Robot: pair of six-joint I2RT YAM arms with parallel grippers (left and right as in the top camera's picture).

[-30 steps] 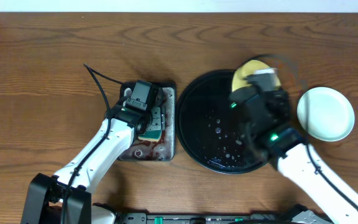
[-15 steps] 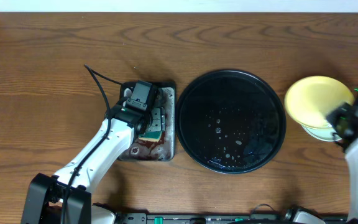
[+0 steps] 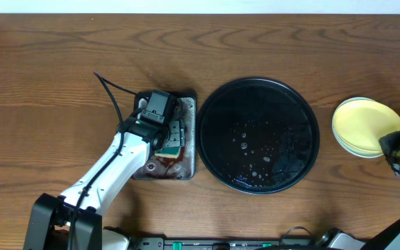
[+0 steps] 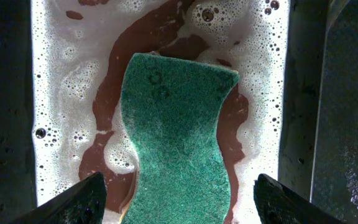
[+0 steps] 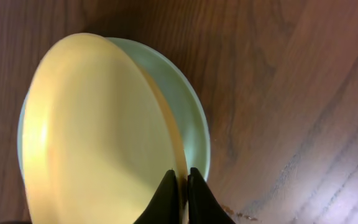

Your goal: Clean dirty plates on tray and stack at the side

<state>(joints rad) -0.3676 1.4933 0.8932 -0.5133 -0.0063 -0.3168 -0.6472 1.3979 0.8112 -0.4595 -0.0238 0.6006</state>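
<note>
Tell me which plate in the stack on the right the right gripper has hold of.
The pale yellow plate, the top one. The right gripper pinches its rim. The mint-blue plate lies beneath it, ungripped, showing only as a crescent.

Overhead looks straight down on the table [image 3: 47, 69]; left wrist close above the sponge [image 4: 179, 137]; right wrist close above the plates [image 5: 104, 124].

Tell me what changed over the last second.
The right pincer carried the yellow plate rightward from over the black tray and lowered it onto the mint plate at the side, rim still pinched. Unchanged: the left pincer open over the sponge in the pan, the tray in place.
</note>
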